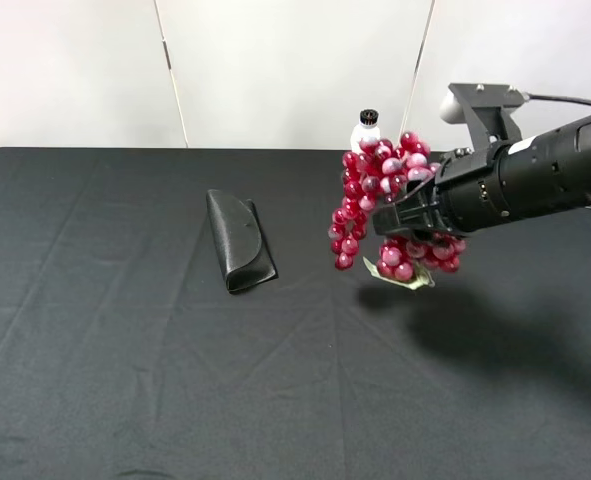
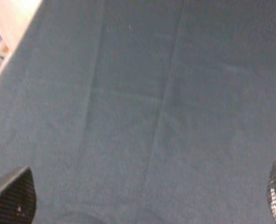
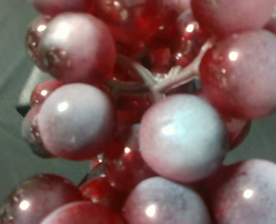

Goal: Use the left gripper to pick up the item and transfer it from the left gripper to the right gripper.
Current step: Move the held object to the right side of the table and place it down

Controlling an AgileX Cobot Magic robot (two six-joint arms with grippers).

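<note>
Above open cloth, right gripper jaws clench the grapes; left gripper jaws hang released.

The artificial grapes look like smooth, glossy plastic with a pale frosted bloom on the skins. The desk is covered in matt black cloth, lightly creased. The black glasses case has a smooth, faintly shiny surface. The left gripper jaws carry a fine mesh-patterned facing.
</note>
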